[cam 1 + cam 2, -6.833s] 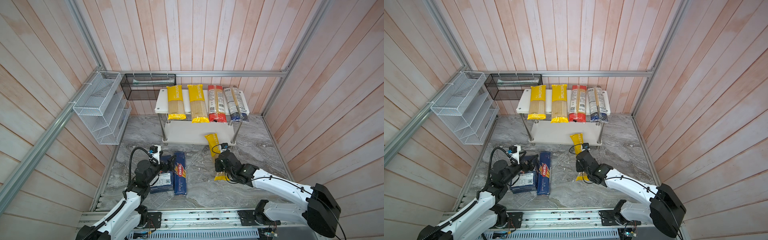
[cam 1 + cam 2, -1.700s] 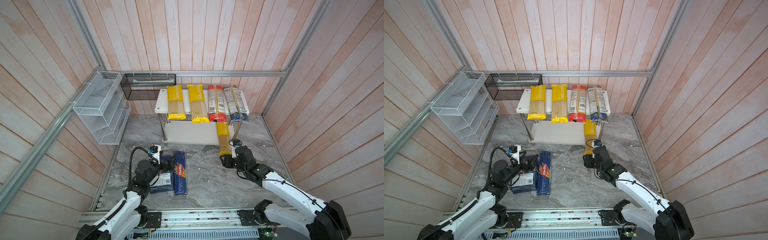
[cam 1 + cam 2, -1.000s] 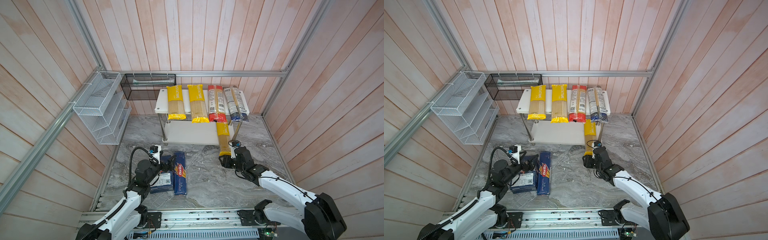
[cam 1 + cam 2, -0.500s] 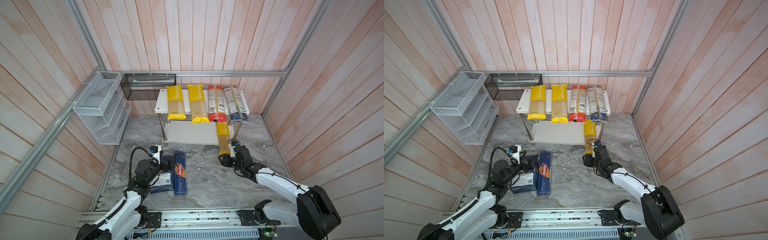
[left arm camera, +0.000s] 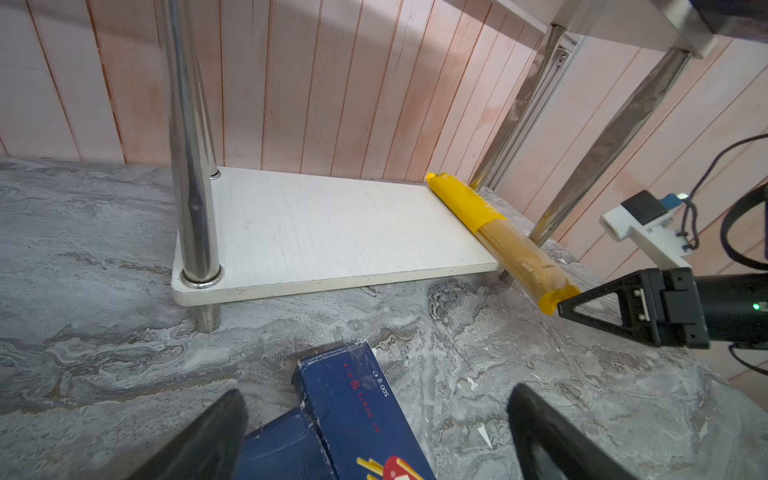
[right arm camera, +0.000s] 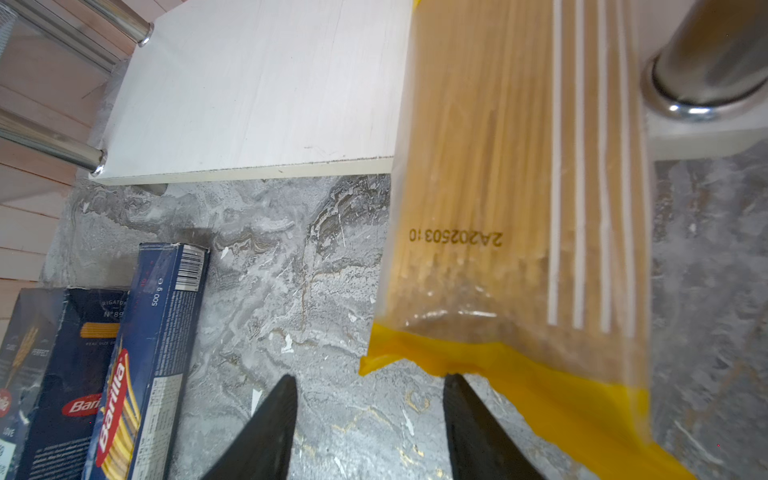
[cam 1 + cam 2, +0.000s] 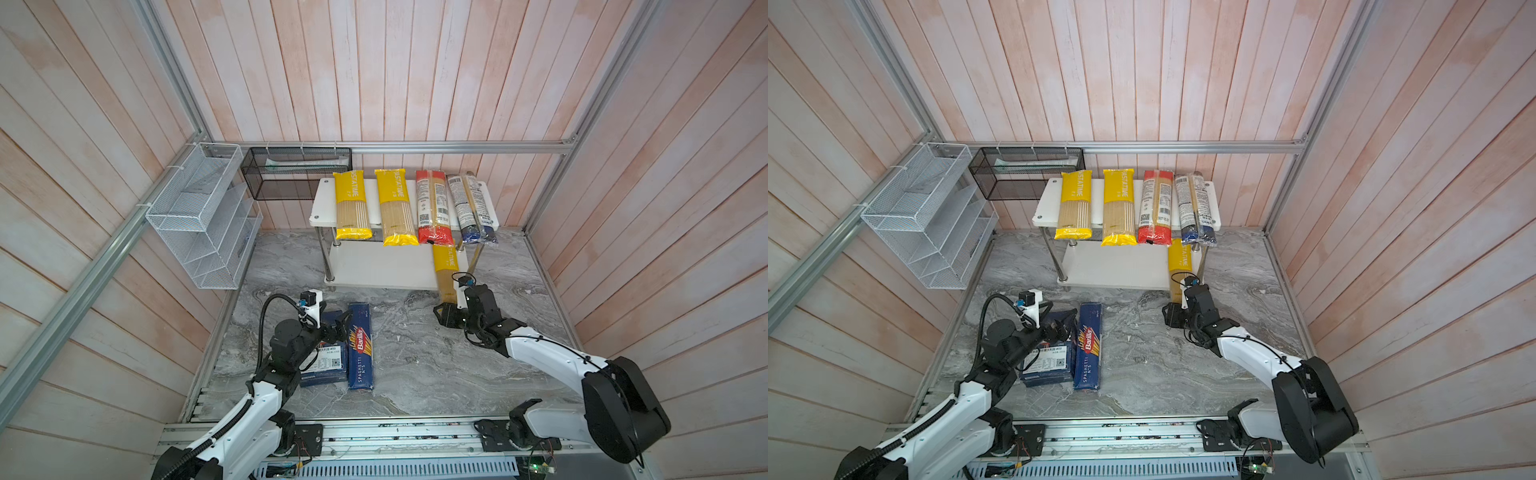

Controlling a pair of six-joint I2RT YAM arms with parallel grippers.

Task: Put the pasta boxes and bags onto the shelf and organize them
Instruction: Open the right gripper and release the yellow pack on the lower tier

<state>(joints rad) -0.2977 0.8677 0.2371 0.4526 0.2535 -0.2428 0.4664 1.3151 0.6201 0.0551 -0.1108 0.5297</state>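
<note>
The shelf (image 7: 322, 203) carries two yellow bags (image 7: 352, 205), a red-ended one (image 7: 432, 208) and a blue-ended one (image 7: 471, 208) on its top board. A third yellow bag (image 6: 511, 187) lies along the right side of the lower board (image 5: 332, 232), its near end overhanging the floor. My right gripper (image 6: 370, 378) is open and empty, with one fingertip (image 6: 455, 380) against that bag's yellow end. My left gripper (image 5: 376, 397) is open above the far ends of the two pasta boxes, the narrow spaghetti box (image 7: 360, 347) and the wide box (image 7: 326, 361), which lie side by side on the floor.
A white wire-mesh rack (image 7: 199, 216) hangs on the left wall and a black mesh basket (image 7: 297, 172) at the back left. A chrome leg (image 6: 702, 58) stands right beside the lower yellow bag. The marble floor (image 7: 415, 353) lies between the two arms.
Since the earliest frames the third yellow bag went from the floor onto the lower board. In the last second the right gripper edged closer to its end. The left arm has stayed still.
</note>
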